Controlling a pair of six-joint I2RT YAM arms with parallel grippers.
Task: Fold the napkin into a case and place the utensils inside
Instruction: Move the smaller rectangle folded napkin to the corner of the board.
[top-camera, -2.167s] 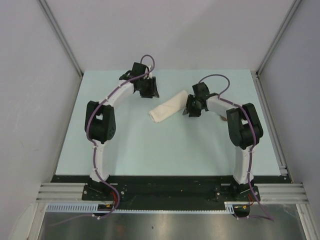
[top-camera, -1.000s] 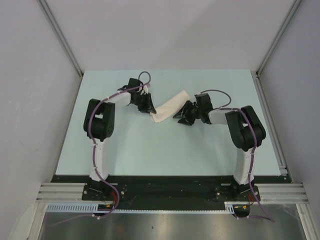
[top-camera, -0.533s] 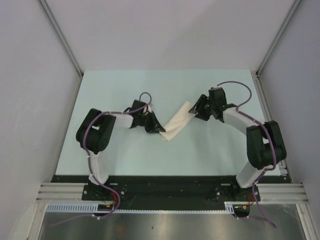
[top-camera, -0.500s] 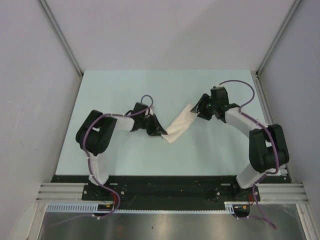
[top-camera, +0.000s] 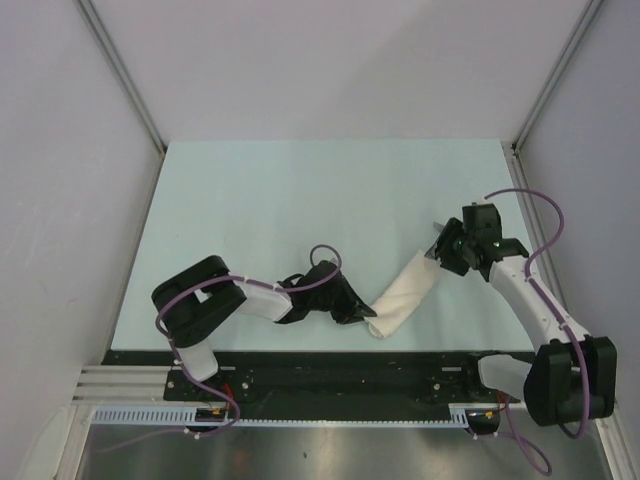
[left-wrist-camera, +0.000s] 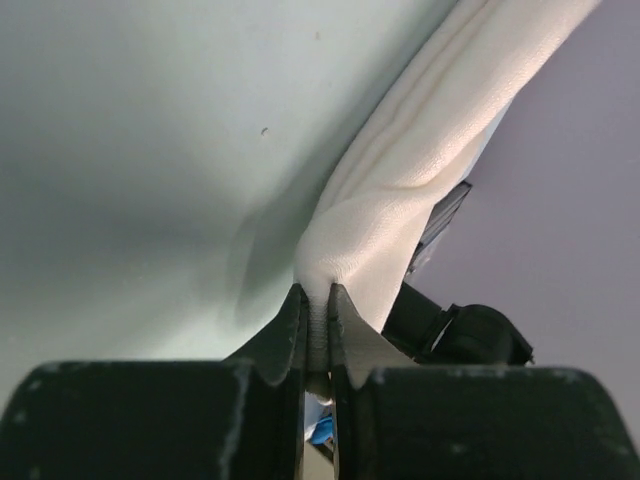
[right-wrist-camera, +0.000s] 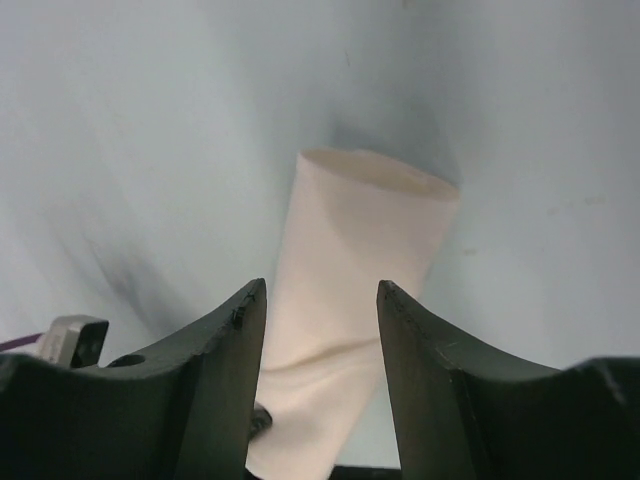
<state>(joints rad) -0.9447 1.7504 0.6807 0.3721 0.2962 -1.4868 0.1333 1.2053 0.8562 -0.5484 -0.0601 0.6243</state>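
The napkin is folded into a narrow white case (top-camera: 405, 295) that lies slantwise near the table's front edge. My left gripper (top-camera: 365, 313) reaches in low from the left and is shut on the case's near end; in the left wrist view the cloth (left-wrist-camera: 420, 150) is pinched between the two fingers of the gripper (left-wrist-camera: 317, 310). My right gripper (top-camera: 440, 255) is at the far end. There it stands open (right-wrist-camera: 322, 295), its fingers on either side of the case (right-wrist-camera: 360, 230). The utensils are hidden.
The pale green table (top-camera: 300, 200) ends at a black front rail (top-camera: 330, 357) just below the case. Grey walls and metal corner posts close in the left, back and right sides.
The left gripper has shut on the case's near end. Both arms and the case have shifted from the table's middle toward the front edge and to the right.
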